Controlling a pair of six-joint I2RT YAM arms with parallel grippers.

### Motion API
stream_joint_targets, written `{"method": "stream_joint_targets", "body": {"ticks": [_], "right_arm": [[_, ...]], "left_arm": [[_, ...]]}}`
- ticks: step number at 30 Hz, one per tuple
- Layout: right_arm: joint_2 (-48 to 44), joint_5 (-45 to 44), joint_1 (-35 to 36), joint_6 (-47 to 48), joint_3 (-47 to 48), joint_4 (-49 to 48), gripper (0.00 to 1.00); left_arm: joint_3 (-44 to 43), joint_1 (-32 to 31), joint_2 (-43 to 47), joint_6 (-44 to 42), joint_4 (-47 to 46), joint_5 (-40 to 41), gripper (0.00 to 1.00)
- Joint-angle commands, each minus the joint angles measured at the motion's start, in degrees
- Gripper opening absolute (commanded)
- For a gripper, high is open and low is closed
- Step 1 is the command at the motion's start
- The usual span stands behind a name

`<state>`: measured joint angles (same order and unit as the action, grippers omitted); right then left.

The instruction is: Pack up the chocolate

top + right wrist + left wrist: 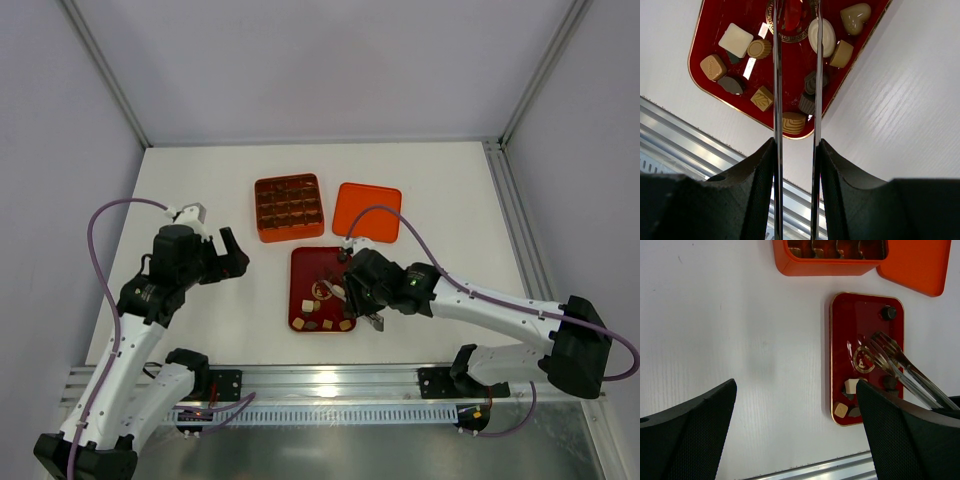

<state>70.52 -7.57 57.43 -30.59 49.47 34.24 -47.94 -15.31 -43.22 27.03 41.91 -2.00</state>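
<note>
right gripper (796,150): clamped on tongs (777,75) | left gripper (236,254): spread apart, nothing held | chocolates (736,39): dozen-ish lying on tray (720,20) around tong tips, none picked | box (289,208): fill can't be told, so most of it's probably left tbh

Left arm (130,330) comes up from the near edge on the left side and is bent at the elbow. The left gripper (234,255) hangs over the left half of the table with its fingers (690,435) spread wide, nothing between them. Right arm (490,305) is stretched low from the near right corner toward the tray near the middle of the table. The right gripper (796,150) is angled down and clamped on a pair of metal tongs (777,75).
</note>
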Motion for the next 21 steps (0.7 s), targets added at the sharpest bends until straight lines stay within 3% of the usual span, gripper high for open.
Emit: {"method": "stream_joint_targets", "body": {"ticks": [1, 21], "right_arm": [[-0.38, 0.19, 0.40, -0.52, 1.24, -1.90, 0.41], [-4.34, -1.92, 1.81, -1.58, 2.82, 3.99, 0.41]], "left_arm": [[-0.05, -0.25, 0.77, 0.31, -1.31, 0.68, 1.00], [-0.04, -0.33, 0.77, 0.40, -1.31, 0.59, 1.00]]}}
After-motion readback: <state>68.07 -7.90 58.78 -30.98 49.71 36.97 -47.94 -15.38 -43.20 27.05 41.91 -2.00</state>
